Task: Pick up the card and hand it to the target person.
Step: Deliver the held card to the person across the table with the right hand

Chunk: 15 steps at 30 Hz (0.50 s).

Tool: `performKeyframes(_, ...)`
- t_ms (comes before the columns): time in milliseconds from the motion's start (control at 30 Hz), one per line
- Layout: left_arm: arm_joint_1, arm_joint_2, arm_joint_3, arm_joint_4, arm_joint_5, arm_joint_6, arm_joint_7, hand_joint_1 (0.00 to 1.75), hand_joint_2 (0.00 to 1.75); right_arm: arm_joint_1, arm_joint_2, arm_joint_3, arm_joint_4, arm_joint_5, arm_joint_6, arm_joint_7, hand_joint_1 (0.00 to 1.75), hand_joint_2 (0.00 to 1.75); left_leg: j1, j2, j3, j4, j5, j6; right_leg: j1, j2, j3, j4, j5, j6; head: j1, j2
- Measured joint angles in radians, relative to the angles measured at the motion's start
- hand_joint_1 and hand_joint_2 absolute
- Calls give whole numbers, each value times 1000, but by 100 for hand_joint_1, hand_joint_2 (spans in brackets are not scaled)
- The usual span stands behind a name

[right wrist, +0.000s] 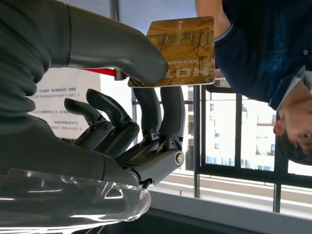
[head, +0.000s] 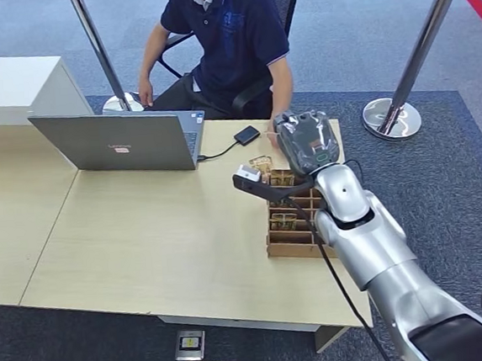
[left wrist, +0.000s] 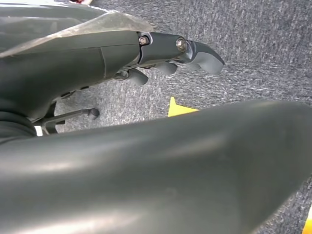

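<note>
**Card held up toward seated person**

Left hand [left wrist: 176, 53]: hangs over grey carpet, fingers curled in, nothing in them.

Right arm reaches over the table's [head: 136, 240] far right corner. Right hand [head: 308, 141] is raised above a wooden tray [head: 295, 243] of cards. Thumb and fingers [right wrist: 173, 109] pinch a gold card [right wrist: 184, 48] by 1 end; the rest sticks out free.

Beyond: laptop [head: 120, 140], small black device [head: 246, 134], then the person [head: 232, 38] in a dark polo, seated behind the table, facing the hand.

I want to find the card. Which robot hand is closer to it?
Right. The right robot hand pinches the card above the table. The left robot hand hangs over the carpet floor.
</note>
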<state>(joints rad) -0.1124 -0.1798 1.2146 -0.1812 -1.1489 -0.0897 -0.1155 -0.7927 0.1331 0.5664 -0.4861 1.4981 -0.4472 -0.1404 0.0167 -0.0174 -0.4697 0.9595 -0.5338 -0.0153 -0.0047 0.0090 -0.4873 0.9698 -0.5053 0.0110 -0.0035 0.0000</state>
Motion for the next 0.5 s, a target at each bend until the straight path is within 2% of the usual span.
performKeyframes(500, -8, 1, -3, 0, -7, 1, 1, 0, 0, -3, 12, 8, 74, -14, -31, 13, 175, 175, 0, 0, 0, 0, 0, 0, 0, 0, 0, 0, 0, 0, 0, 0)
